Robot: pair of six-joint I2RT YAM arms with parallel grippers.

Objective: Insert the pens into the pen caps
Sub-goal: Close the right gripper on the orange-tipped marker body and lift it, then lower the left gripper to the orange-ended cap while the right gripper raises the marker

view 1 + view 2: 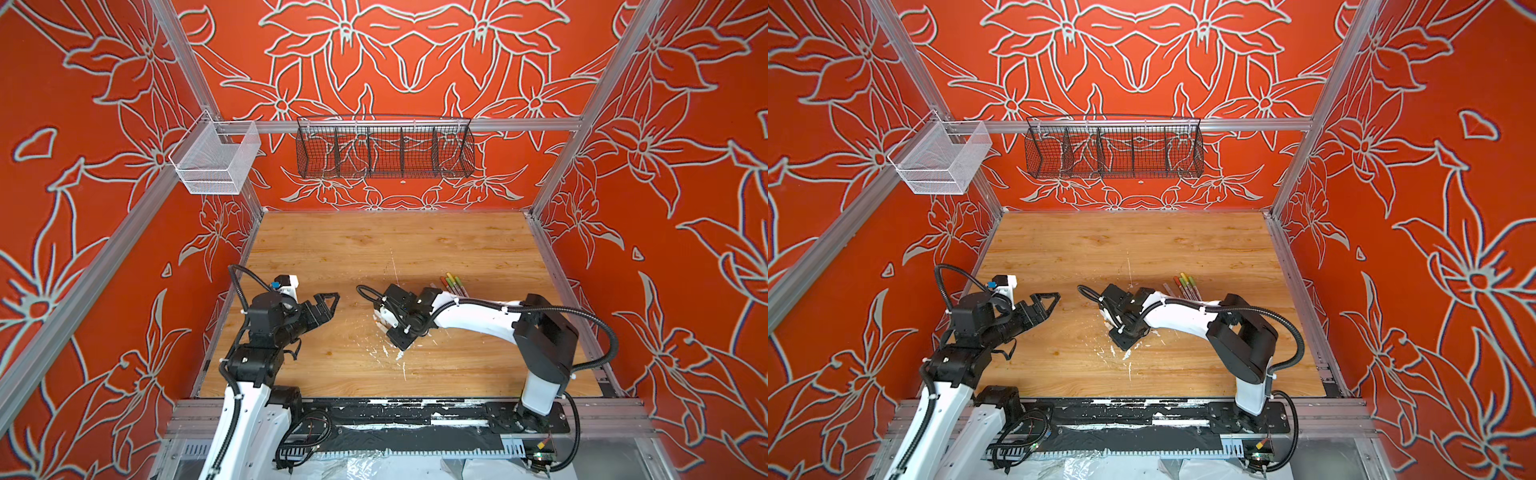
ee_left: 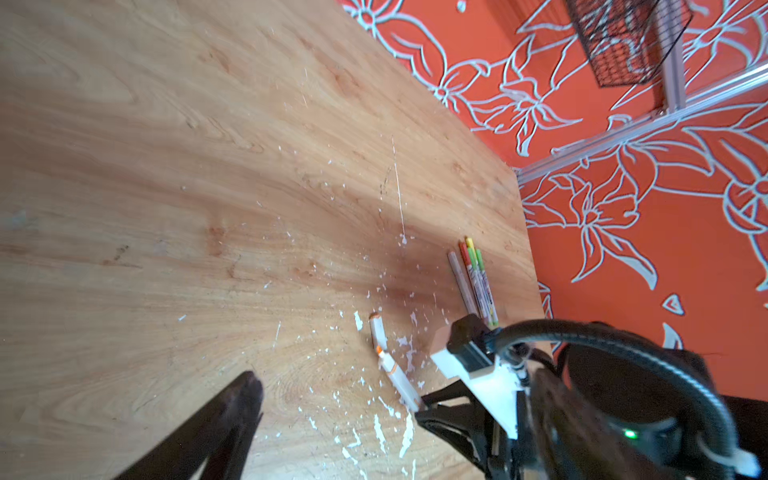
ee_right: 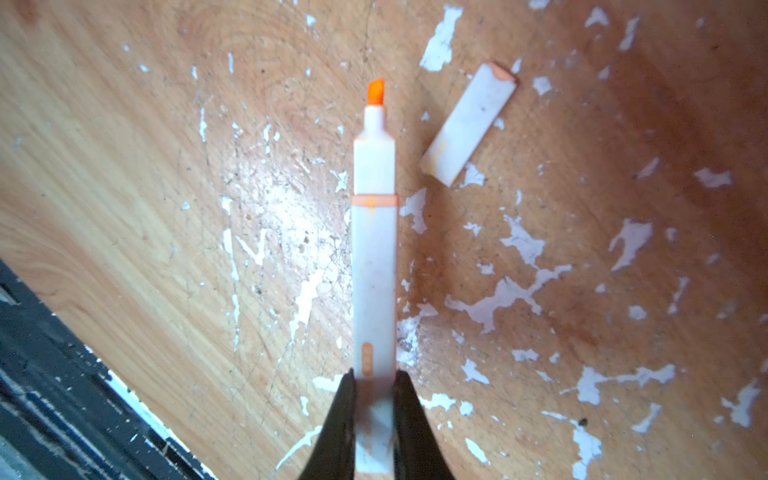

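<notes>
Your wooden worktop (image 1: 332, 249), flecked with white paint, fills the floor of the cell. Your left pincer (image 1: 330, 307) hovers over its left side, spread wide. Near the middle, your right pincer (image 3: 374, 386) is pinching the rear end of a white pen (image 3: 374, 249), its orange tip bare. A bunch of other pens (image 1: 455, 284) lies behind the right arm. A white cap (image 3: 469, 124) with an orange end lies on the worktop just beside the bare tip, not touching it.

a cap (image 3: 467, 124) lies on the table (image 3: 124, 166) just beside a pen (image 3: 373, 266), more pens (image 2: 476, 286) together farther back right.
</notes>
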